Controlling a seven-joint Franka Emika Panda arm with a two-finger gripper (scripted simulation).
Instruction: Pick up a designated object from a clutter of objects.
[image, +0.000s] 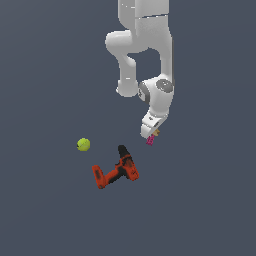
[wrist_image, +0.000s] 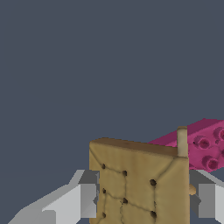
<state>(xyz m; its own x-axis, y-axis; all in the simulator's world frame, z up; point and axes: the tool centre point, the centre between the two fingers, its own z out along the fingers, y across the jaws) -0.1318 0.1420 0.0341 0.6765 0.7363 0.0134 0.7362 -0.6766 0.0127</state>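
Wrist view puts your gripper right on the tan-brown piece: a grey finger sits against one flank of it and the other finger shows at the opposite flank, so the jaws are wide apart around the piece and hold it. The piece fills the space between the fingers, its face creased and dotted with small holes. Just behind it lies the magenta-pink block, studded on top; whether the two touch, you cannot tell.

In the exterior view your gripper hangs tilted from the white arm, with a speck of tan and the pink block at its tip. The red-and-black drill lies near, below it in that picture, and the yellow-green ball sits well apart toward the exterior view's left.
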